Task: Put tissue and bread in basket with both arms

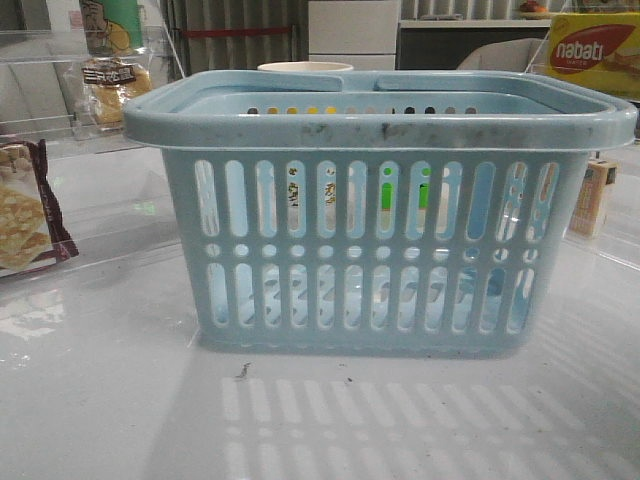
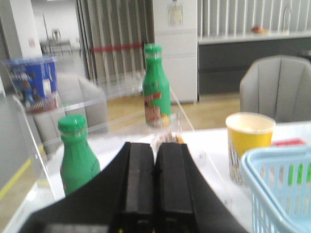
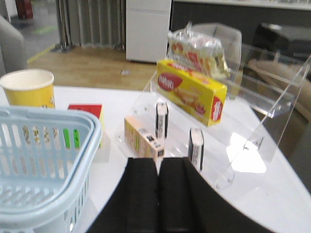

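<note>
The light-blue slotted basket (image 1: 380, 250) fills the middle of the front view; neither gripper shows there. The bread (image 1: 110, 88), golden-brown in clear wrap with a dark band, sits on the clear rack at the far left. In the left wrist view my left gripper (image 2: 155, 148) is shut and empty, with the bread (image 2: 167, 138) just beyond its tips. In the right wrist view my right gripper (image 3: 158, 162) is shut and empty. Two small black tissue packs (image 3: 196, 149) (image 3: 162, 120) stand on edge on a clear rack ahead of it, with the basket (image 3: 43, 160) beside it.
Left side: a maroon-edged cracker packet (image 1: 25, 215), two green bottles (image 2: 156, 87) (image 2: 77, 160), a blue tub (image 2: 34, 85). A yellow cup (image 2: 249, 141) stands behind the basket. Right rack: a yellow Nabati box (image 3: 192, 90), a snack bag (image 3: 197, 46), a beige carton (image 3: 141, 141), a red-topped box (image 3: 87, 110).
</note>
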`<state>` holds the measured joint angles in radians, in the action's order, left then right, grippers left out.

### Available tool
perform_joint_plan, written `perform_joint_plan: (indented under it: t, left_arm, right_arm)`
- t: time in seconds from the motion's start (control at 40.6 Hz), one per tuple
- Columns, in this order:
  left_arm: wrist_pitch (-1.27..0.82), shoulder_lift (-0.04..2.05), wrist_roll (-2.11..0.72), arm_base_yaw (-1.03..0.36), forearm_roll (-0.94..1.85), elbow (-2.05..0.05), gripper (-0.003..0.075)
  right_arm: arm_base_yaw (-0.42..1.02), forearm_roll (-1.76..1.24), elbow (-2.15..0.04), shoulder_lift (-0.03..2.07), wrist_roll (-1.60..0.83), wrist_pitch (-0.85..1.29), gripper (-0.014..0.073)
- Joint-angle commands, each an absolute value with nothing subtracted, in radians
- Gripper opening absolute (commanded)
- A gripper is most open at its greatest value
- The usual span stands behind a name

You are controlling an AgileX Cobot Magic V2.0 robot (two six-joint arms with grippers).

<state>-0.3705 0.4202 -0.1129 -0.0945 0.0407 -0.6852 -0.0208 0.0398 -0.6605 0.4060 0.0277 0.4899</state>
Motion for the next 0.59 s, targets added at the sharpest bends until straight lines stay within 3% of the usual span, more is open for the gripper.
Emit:
perform_joint_plan:
  t: [0.0,0.148,0.419,0.493,0.567]
  left_arm:
    - [-0.378,0.484,-0.106,-0.098,0.05,-0.721,0.009]
    - [-0.511,0.56,-0.106,-0.098,0.05,-0.72,0.009]
    - [-0.54,0.687,-0.106,-0.098,0.054,-0.71,0.0105]
    - [-0.542,0.709,-0.106,-0.098,0.054,-0.71,0.0192]
    - [-0.542,0.728,-0.106,-0.098,0.054,-0.71,0.0363]
  right_arm:
    - [-0.024,0.05,-0.695,0.49,0.028,0.475,0.0055]
    - [-0.024,0.05,-0.695,0.59,0.028,0.555,0.0055]
    - [-0.024,0.05,-0.695,0.755,0.028,0.626,0.0061]
    - [-0.024,0.05,-0.695,0.789,0.028,0.629,0.0111]
    - [-0.024,0.05,-0.695,0.819,0.028,0.627,0.0257]
